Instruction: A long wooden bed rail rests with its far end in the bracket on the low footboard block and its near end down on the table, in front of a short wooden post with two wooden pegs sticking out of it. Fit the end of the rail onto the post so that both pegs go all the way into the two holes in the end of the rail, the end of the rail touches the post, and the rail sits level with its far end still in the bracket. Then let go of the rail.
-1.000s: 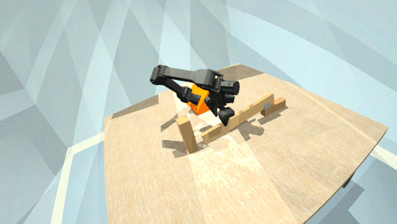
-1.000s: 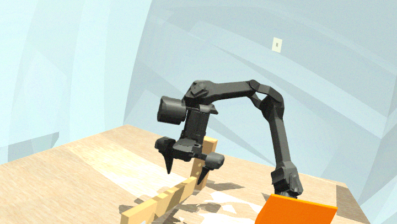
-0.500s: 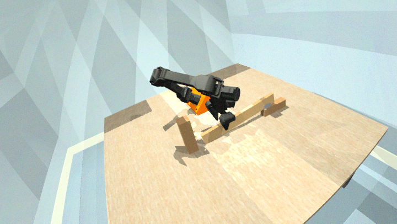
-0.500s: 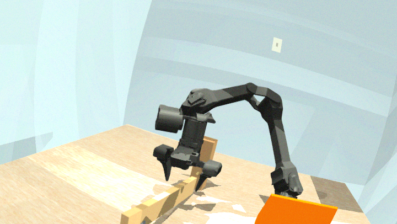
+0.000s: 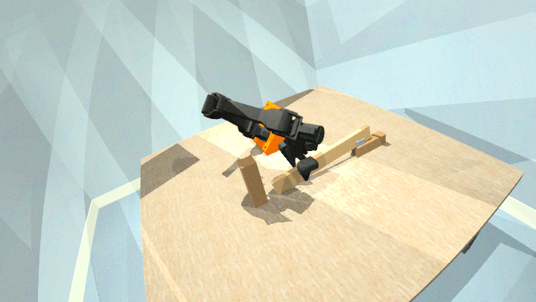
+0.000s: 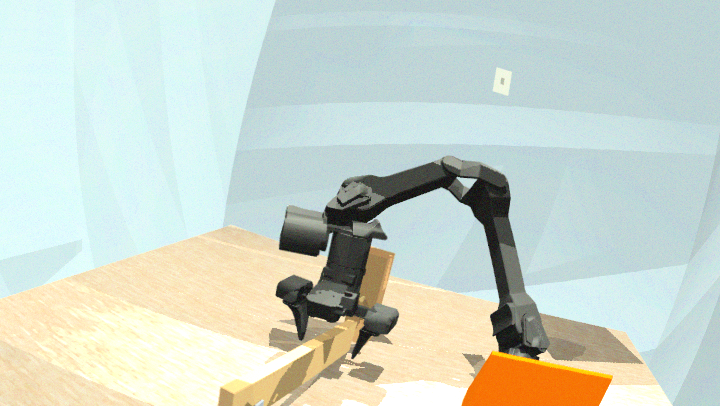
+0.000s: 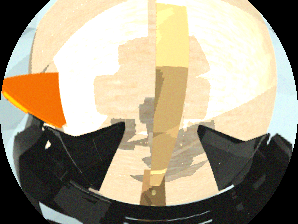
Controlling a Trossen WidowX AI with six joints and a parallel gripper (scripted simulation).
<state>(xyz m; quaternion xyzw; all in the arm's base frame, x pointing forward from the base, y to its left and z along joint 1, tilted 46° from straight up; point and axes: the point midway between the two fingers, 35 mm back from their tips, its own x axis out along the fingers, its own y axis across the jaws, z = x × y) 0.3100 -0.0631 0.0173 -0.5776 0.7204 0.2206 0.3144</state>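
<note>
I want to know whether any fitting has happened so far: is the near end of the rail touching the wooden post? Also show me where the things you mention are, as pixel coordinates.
Apart. The top view shows a strip of table between the rail (image 5: 339, 149) and the post (image 5: 254, 184).

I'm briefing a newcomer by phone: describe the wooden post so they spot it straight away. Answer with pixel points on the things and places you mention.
Find the orange base (image 5: 273, 145) (image 6: 536, 383) on the table; the post (image 5: 253, 184) (image 6: 377, 274) stands near it, just off one end of the long, pale rail (image 5: 339, 146) (image 6: 302, 360). It is the short brown upright, while the rail slants and the footboard block (image 5: 371, 145) lies low.
</note>
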